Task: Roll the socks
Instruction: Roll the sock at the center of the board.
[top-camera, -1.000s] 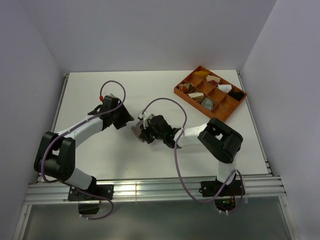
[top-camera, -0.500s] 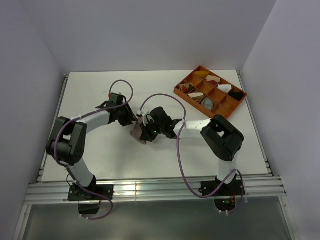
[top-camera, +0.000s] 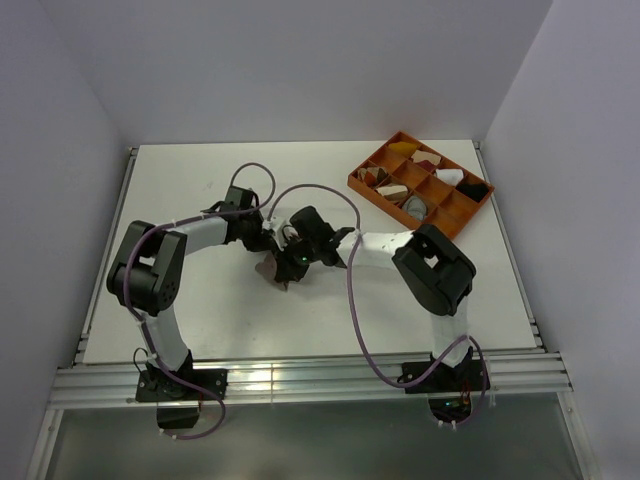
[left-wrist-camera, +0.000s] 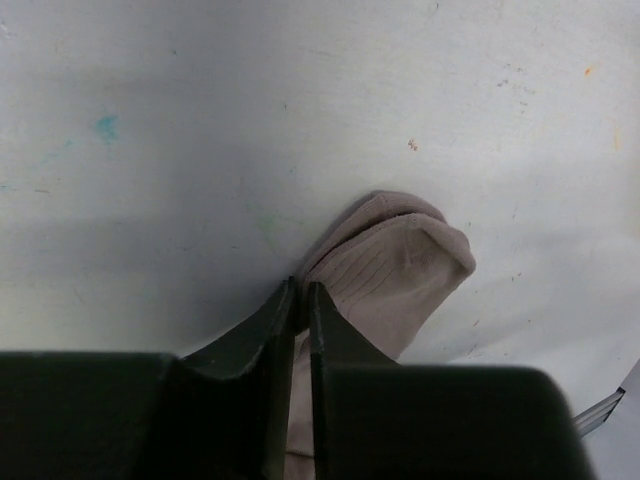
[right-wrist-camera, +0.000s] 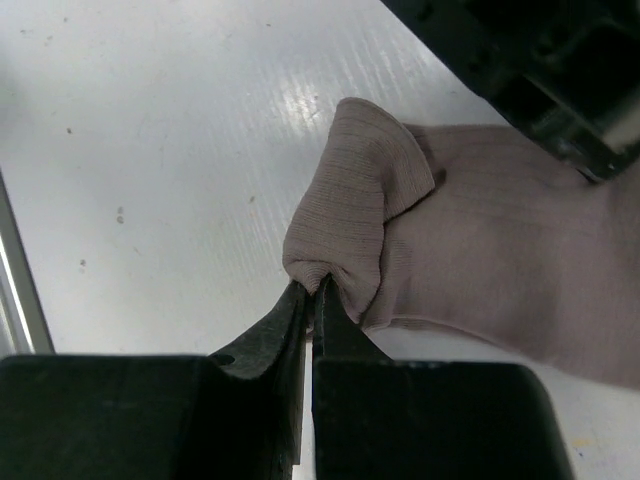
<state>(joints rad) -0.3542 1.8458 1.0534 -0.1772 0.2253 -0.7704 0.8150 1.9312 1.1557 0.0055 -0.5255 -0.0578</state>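
Observation:
A pinkish-tan knit sock (top-camera: 275, 268) lies bunched on the white table, between the two arms. My left gripper (top-camera: 270, 243) comes at it from the far left. In the left wrist view its jaws (left-wrist-camera: 301, 292) stand nearly together, pinching the ribbed sock (left-wrist-camera: 400, 265) at one edge. My right gripper (top-camera: 288, 262) meets it from the right. Seen from the right wrist, this gripper (right-wrist-camera: 312, 288) is shut on a folded-over flap of the sock (right-wrist-camera: 500, 260). The black body of the left gripper (right-wrist-camera: 540, 70) sits on the sock's far end.
An orange divided tray (top-camera: 402, 136) with small cloth bundles stands at the back right of the table. Grey walls close in the left, back and right sides. A metal rail (top-camera: 300, 375) runs along the near edge by the arm bases.
The left arm has swung right to the sock and its jaws have closed on the fabric. The right gripper has stayed shut on the fold and barely moved.

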